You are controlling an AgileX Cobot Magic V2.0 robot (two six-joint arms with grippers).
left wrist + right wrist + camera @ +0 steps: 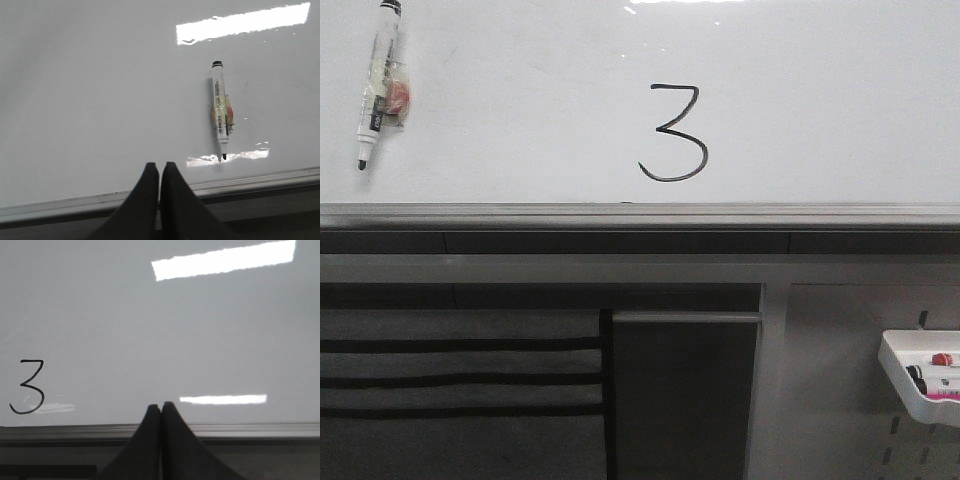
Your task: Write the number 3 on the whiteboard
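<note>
A black hand-drawn number 3 (674, 133) stands in the middle of the whiteboard (820, 110); it also shows in the right wrist view (27, 387). A white marker (378, 85) with tape round it hangs on the board at the upper left, tip down; it also shows in the left wrist view (220, 110). My left gripper (159, 166) is shut and empty, back from the board near its ledge. My right gripper (161, 406) is shut and empty, to the right of the 3. Neither gripper shows in the front view.
A grey metal ledge (640, 216) runs along the board's lower edge. Below it is a pale slotted panel with a white tray (920, 375) holding markers at the lower right. Dark shelving (460, 375) fills the lower left.
</note>
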